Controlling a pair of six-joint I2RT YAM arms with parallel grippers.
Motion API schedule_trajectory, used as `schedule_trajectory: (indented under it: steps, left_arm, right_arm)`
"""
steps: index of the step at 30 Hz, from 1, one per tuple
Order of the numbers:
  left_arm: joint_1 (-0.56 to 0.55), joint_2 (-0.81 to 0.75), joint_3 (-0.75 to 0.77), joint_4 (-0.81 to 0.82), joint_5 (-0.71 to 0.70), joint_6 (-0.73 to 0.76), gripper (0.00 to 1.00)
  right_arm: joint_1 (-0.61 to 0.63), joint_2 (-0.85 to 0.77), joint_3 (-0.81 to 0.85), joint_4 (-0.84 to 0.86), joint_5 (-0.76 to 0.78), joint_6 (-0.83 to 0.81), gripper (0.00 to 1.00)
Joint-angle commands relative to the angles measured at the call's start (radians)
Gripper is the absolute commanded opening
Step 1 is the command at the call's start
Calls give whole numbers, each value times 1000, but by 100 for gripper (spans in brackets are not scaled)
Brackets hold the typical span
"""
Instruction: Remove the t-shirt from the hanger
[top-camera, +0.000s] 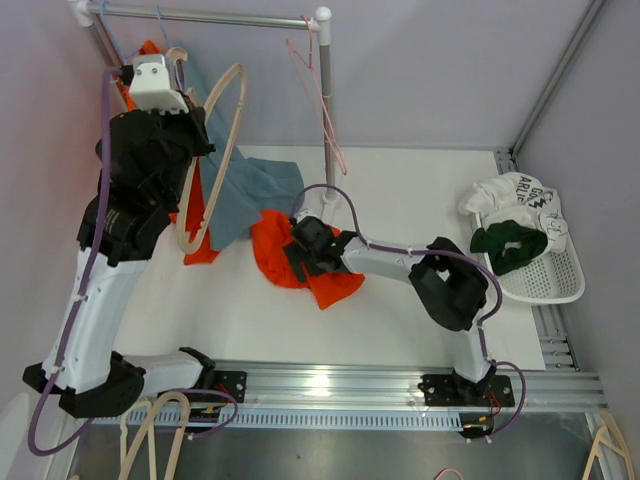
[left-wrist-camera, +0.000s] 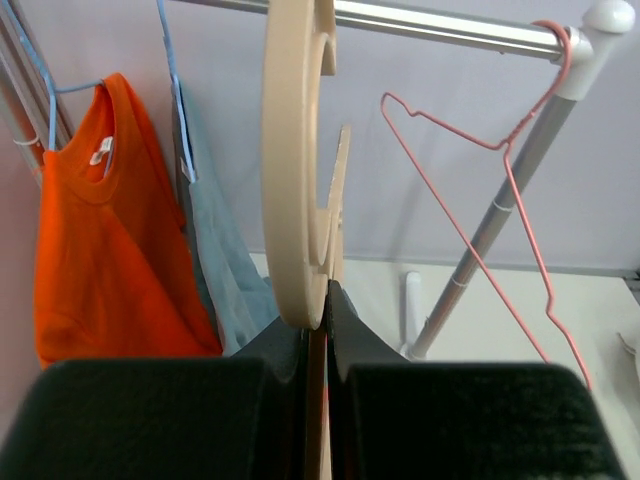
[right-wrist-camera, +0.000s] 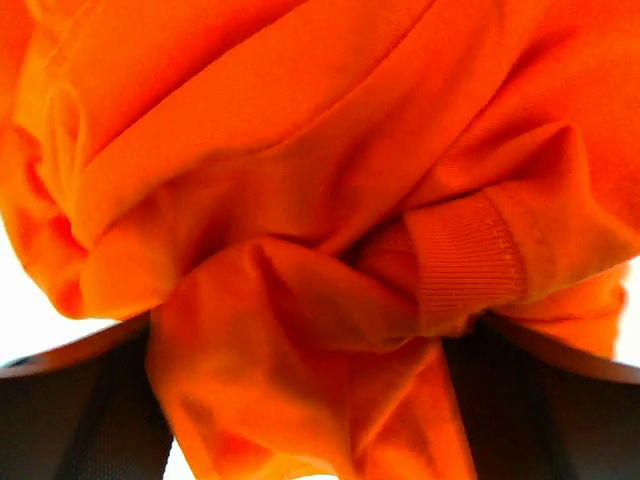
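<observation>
Fingers (left-wrist-camera: 352, 335) of left gripper (left-wrist-camera: 318, 312) are pinched tight on the beige wooden hanger (left-wrist-camera: 290, 150). The arm is raised over the far-left corner of the table (top-camera: 420, 190), and the hanger's hook sits up by the rack rod (left-wrist-camera: 440, 25); can't tell if it touches. The hanger is bare, no shirt on it.

Just left of it on the rod hang an orange top (left-wrist-camera: 100, 260) on a blue wire hanger and a grey-blue garment (left-wrist-camera: 225, 270). A pink wire hanger (left-wrist-camera: 527, 232) hangs at the rod's right end, empty.

Right gripper (top-camera: 300, 250) is low near the middle of the tabletop, closing on a bunched fold of the orange t-shirt (right-wrist-camera: 300, 150). The t-shirt lies crumpled on the table there, off the hanger, with the grey-blue hem touching it on the far-left side.

A white basket (top-camera: 560, 285) sits at the right edge, holding a white printed garment (top-camera: 505, 190) and a dark green one (top-camera: 510, 245).
</observation>
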Motion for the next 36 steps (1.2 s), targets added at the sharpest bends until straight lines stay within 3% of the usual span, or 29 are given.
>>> schedule_trajectory:
  steps: [1, 3, 4, 5, 8, 12, 16, 18, 22, 27, 28, 32, 36]
  left_arm:
    - [21, 40, 49, 121, -41, 49, 1]
    - [35, 60, 63, 130, -28, 54, 1]
    - [47, 71, 61, 138, -20, 53, 1]
    - [52, 91, 63, 145, -8, 53, 1]
    - [69, 144, 90, 162, 12, 56, 1]
    - [76, 226, 165, 182, 48, 83, 1]
    - [82, 301, 209, 222, 110, 91, 1]
    - [93, 354, 253, 219, 143, 74, 1]
    - [115, 450, 354, 191, 210, 53, 1]
    - [136, 520, 396, 218, 276, 68, 1]
    - [147, 533, 406, 218, 291, 65, 1]
    - [170, 576, 431, 214, 322, 37, 1]
    - [178, 567, 393, 270, 333, 27, 1]
  right_arm:
    - [31, 64, 63, -34, 66, -11, 85]
    - [38, 79, 80, -91, 117, -1, 44]
    - [48, 74, 74, -105, 140, 5, 10]
    - [53, 61, 59, -125, 158, 12, 0]
    - [82, -75, -70, -122, 177, 39, 0]
    - [123, -478, -213, -206, 166, 87, 0]
    - [122, -770, -143, -446, 266, 117, 0]
    - [78, -832, -28, -496, 298, 96, 0]
    - [-56, -841, 204, -559, 371, 15, 0]
    - [-243, -828, 367, -458, 502, -82, 0]
    - [-330, -821, 426, -433, 541, -112, 0]
    - [-584, -727, 643, -487, 525, -166, 0]
    - [-726, -665, 736, -505, 521, -134, 0]
